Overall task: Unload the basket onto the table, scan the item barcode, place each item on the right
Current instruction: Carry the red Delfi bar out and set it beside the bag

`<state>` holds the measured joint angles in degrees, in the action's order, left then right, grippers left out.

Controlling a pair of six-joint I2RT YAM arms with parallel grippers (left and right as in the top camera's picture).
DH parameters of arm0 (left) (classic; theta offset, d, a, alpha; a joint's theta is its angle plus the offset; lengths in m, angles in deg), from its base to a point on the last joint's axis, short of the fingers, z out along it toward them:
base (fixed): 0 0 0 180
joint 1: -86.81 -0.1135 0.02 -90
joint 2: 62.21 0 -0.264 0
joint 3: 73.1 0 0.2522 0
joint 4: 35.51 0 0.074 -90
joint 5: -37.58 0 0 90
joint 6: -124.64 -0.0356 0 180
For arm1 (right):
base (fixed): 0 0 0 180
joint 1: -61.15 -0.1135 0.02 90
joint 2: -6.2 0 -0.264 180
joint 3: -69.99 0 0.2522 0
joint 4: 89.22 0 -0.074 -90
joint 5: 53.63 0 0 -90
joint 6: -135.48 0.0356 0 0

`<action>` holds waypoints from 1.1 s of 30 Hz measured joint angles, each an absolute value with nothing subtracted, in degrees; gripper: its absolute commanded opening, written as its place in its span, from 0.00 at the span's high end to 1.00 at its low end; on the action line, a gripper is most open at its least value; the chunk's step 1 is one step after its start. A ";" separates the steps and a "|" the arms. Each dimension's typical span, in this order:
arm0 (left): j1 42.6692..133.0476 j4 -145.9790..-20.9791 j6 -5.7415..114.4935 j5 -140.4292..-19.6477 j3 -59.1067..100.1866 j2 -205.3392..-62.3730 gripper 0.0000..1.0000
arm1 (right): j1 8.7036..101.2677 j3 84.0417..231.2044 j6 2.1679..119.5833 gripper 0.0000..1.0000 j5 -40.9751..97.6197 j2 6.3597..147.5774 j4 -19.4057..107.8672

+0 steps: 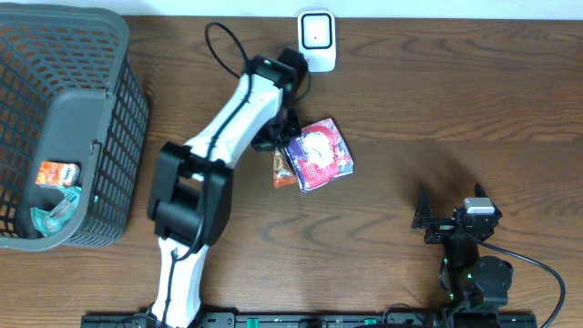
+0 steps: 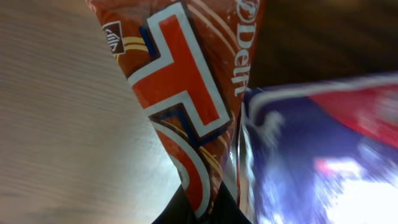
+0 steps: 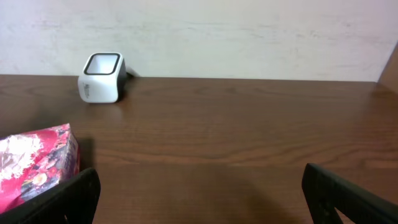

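A: Far left: basket (image 1: 109,100), packets inside. Next, left claw (image 1: 278,141), clamped shut on orange packet (image 1: 281,171), long axis running toward near edge.
B: Touching red-blue packet (image 1: 321,153)?
A: Edges overlapping, looks like. Scanner (image 1: 317,41) just beyond, far edge of counter (image 1: 455,100), window facing up. Left arm far nearer.
B: Right claw (image 1: 451,214)?
A: Wide open, empty, near right. Dark wood, pale wall (image 3: 249,31) behind.

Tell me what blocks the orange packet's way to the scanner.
Nothing visible: bare table lies between the orange packet in the left gripper and the scanner. The red packet lies beside it, off that path.
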<state>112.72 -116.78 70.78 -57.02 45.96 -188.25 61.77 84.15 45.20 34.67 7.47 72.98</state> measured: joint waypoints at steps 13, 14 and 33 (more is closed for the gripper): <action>112.46 -100.49 61.16 -66.75 45.83 -194.06 0.93 | 61.77 84.15 45.20 0.01 34.67 7.47 72.98; 112.46 -99.93 60.00 -67.25 45.83 -194.06 0.92 | 61.77 84.15 45.20 0.01 34.67 7.47 72.98; 104.37 -101.08 49.62 -70.40 50.09 -176.64 0.05 | 61.77 84.15 45.20 0.01 34.67 7.47 72.98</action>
<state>104.37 -101.08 49.62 -70.40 50.09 -176.64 61.77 84.15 45.20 34.67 7.47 72.98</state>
